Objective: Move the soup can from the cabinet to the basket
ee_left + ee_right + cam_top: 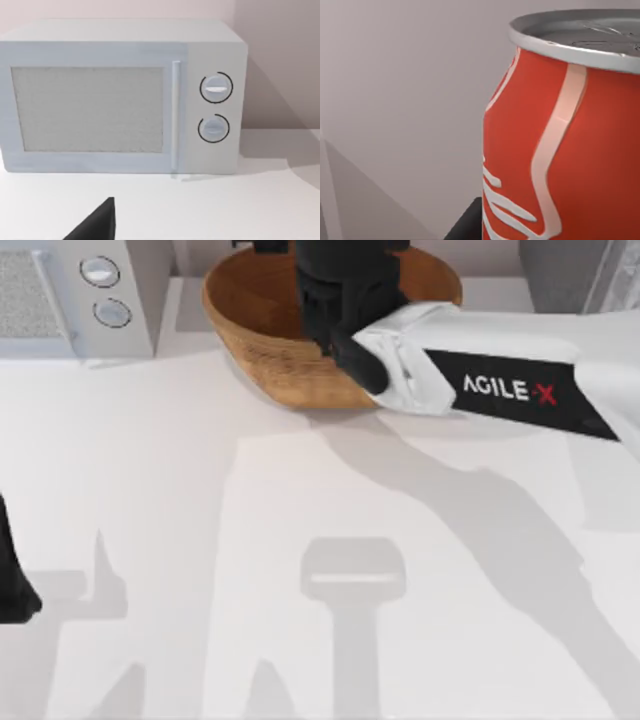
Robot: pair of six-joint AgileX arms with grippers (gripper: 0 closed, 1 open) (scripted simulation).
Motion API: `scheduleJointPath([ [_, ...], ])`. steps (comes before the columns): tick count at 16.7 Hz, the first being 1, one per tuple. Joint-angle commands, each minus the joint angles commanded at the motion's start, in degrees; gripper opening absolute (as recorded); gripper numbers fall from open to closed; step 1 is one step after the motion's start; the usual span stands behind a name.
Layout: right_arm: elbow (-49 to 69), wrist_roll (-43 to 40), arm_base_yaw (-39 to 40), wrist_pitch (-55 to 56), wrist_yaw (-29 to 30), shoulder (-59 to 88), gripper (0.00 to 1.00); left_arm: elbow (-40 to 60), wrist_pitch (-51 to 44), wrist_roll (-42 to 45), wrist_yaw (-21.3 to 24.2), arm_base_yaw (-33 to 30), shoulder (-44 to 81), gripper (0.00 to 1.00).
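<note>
My right gripper (335, 345) is over the basket (255, 320) at the desk's far edge, soup can (560, 145) right up against its wrist camera; can't tell the grip. I'd lower slowly before letting go. Left arm's parked near-left

A white table (200, 540) carries three items along its far edge. At about eleven o'clock in the top view, a white microwave (75, 290) with two round knobs stands on the surface, its mesh-windowed door shut in the left wrist view (120, 95). At about twelve o'clock, just right of the microwave and apart from it, a brown wicker basket (265, 345) rests directly on the tabletop. Grey shadows of the arms fall across the middle and near side of the surface.
</note>
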Motion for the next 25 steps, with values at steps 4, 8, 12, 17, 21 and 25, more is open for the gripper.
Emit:
scheduleJointPath([
  [4, 0.0, 0.0, 0.0, 0.0, 0.0, 0.0, 0.38, 0.0, 0.0, 0.0, 0.0, 0.0, 0.0, 1.00],
  [8, 0.0, 0.0, 0.0, 0.0, 0.0, 0.0, 0.68, 0.0, 0.0, 0.0, 0.0, 0.0, 0.0, 1.00],
  [12, 0.0, 0.0, 0.0, 0.0, 0.0, 0.0, 0.98, 0.0, 0.0, 0.0, 0.0, 0.0, 0.0, 1.00],
  [17, 0.0, 0.0, 0.0, 0.0, 0.0, 0.0, 1.00, 0.0, 0.0, 0.0, 0.0, 0.0, 0.0, 1.00],
  [21, 0.0, 0.0, 0.0, 0.0, 0.0, 0.0, 1.00, 0.0, 0.0, 0.0, 0.0, 0.0, 0.0, 1.00],
  [25, 0.0, 0.0, 0.0, 0.0, 0.0, 0.0, 1.00, 0.0, 0.0, 0.0, 0.0, 0.0, 0.0, 1.00],
])
